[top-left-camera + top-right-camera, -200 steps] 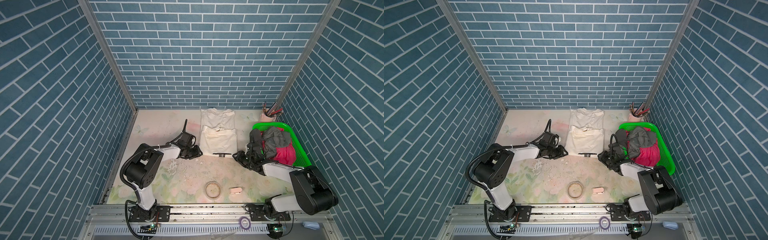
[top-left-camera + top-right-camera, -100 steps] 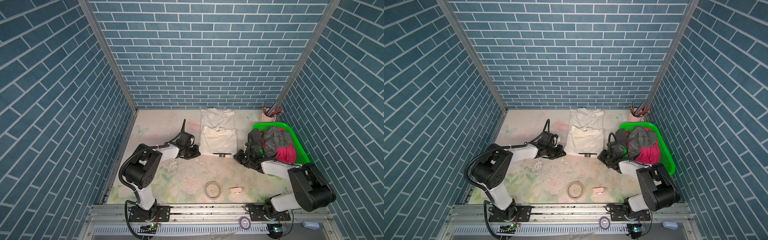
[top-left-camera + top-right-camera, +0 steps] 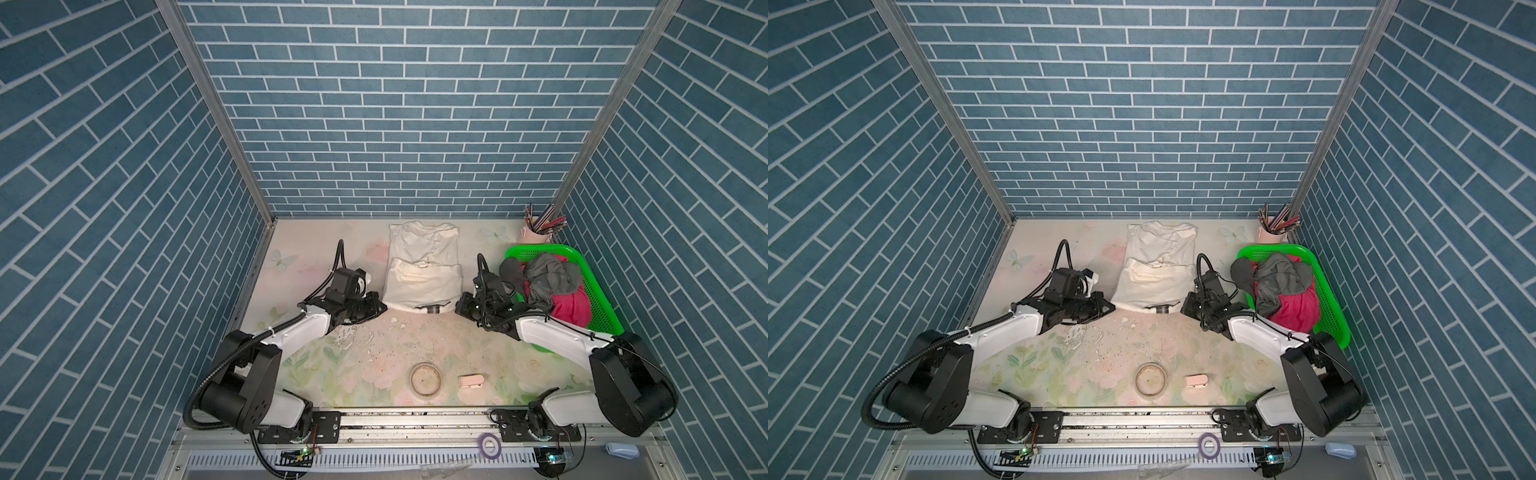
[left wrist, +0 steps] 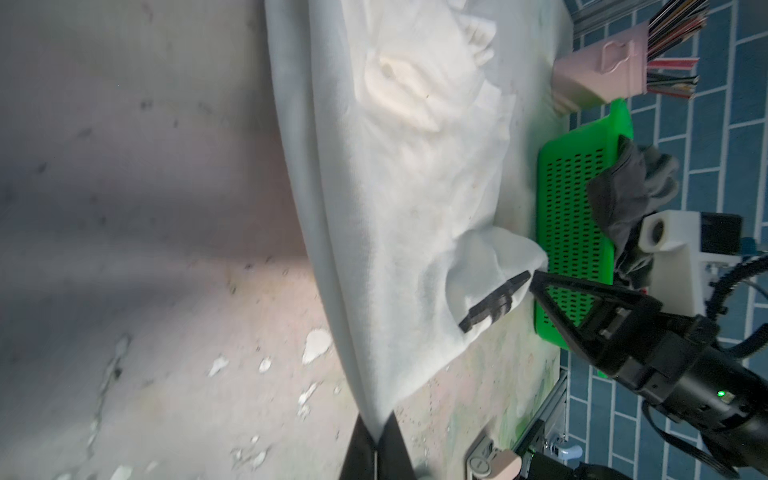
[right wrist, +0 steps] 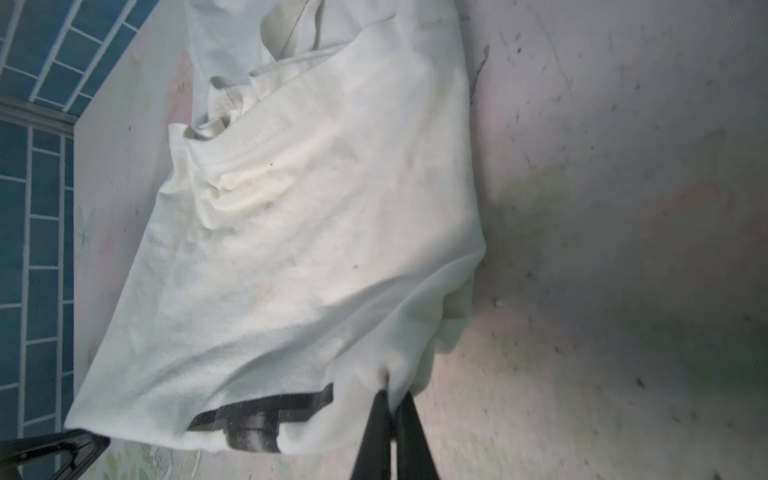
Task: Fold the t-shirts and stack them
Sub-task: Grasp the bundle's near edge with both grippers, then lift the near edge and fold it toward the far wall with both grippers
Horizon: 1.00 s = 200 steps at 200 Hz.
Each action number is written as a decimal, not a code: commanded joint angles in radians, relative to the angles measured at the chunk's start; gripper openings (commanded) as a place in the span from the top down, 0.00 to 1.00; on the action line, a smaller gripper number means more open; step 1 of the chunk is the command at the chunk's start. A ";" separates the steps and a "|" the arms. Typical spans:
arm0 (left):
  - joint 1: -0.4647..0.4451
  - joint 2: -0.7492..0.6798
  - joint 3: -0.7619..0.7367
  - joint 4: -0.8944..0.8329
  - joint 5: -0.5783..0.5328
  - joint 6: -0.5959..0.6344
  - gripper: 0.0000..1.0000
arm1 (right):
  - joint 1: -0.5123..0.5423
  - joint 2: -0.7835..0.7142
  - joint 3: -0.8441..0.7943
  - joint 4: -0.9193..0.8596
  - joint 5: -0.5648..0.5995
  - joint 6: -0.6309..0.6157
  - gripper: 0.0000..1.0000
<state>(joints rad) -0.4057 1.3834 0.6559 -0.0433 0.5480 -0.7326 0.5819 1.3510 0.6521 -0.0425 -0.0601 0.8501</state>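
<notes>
The cream-white t-shirt [image 3: 424,282] [image 3: 1154,282] lies part-folded at the back middle of the table, with a black print [image 5: 262,419] along its near hem. My left gripper [image 3: 382,308] [image 4: 376,432] is shut on the near left corner of that hem. My right gripper [image 3: 458,309] [image 5: 390,399] is shut on the near right corner, and cloth bunches up at its tips. A dark grey t-shirt [image 3: 544,278] and a magenta t-shirt [image 3: 573,305] sit crumpled in the green basket [image 3: 600,299] at the right.
A pink cup of pencils [image 3: 536,235] stands in the back right corner. Near the front edge lie a clear ring [image 3: 426,379] and a small pink block [image 3: 471,381]. White flakes [image 3: 345,336] are scattered in front of the left gripper.
Both grippers have gone from part open to shut on the white shirt's near corners. Both arms have risen slightly.
</notes>
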 commanded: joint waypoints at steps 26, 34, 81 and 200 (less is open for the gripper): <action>-0.010 -0.225 -0.178 -0.058 0.005 -0.077 1.00 | 0.094 -0.228 -0.112 -0.160 0.108 0.071 1.00; -0.011 -0.276 -0.190 -0.080 -0.001 -0.091 1.00 | 0.109 -0.267 -0.119 -0.190 0.121 0.078 1.00; -0.015 -0.548 -0.195 -0.218 -0.035 -0.170 1.00 | 0.184 -0.382 -0.079 -0.315 0.155 0.062 1.00; 0.148 -0.231 0.104 -0.130 0.089 -0.092 1.00 | 0.007 -0.058 0.353 -0.288 0.044 -0.232 1.00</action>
<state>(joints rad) -0.2897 1.0595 0.6720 -0.2188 0.6086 -0.8742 0.6487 1.2098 0.9230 -0.3439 0.0235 0.7170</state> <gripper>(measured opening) 0.055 0.051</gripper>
